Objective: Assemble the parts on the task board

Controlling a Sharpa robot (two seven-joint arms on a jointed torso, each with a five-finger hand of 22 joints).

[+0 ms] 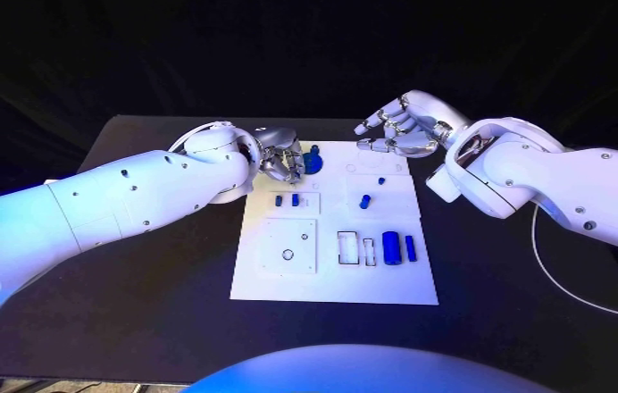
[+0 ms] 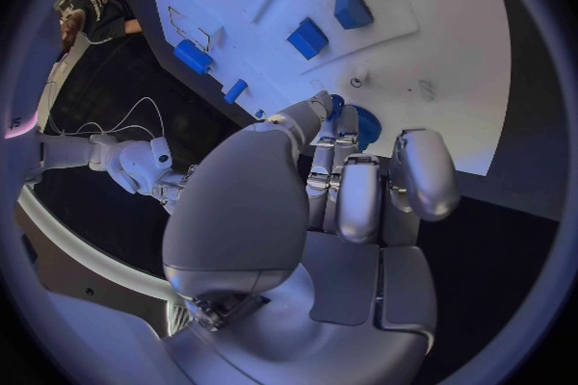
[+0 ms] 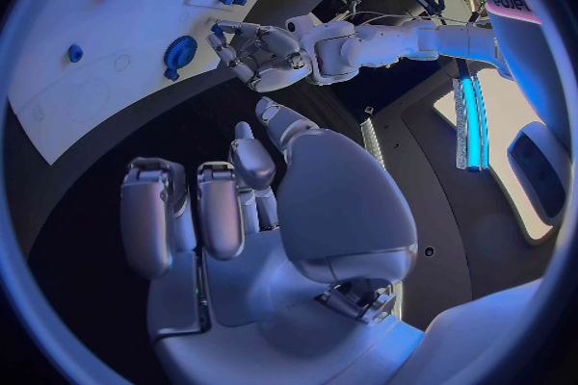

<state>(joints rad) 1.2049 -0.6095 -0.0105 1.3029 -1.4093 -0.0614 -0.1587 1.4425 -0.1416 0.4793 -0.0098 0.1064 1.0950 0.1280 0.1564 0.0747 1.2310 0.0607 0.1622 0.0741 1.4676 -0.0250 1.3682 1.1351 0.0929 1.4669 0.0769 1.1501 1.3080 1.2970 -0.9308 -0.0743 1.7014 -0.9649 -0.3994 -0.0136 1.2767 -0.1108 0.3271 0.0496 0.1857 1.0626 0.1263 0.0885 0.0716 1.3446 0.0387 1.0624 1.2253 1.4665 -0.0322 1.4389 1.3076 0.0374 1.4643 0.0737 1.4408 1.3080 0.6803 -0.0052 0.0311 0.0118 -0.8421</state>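
Left fingers (image 2: 341,175): pinching a small round blue plastic part (image 1: 313,157) at the far left corner of the flat white task board (image 1: 387,286).
Right hand (image 1: 405,125): hovering beyond the board's far edge, loosely curled, holding nothing.
Handling: likely light, rigid, slick; gripping by its sides.

White rectangular task board (image 1: 338,281) lies flat on the black counter (image 1: 154,304), carrying small blue parts: a round blue part (image 1: 313,158) at its far left corner, two short pieces (image 1: 288,200) mid-left, two small pegs (image 1: 364,202) centrally, and a blue cylinder (image 1: 390,247) upright at its right.
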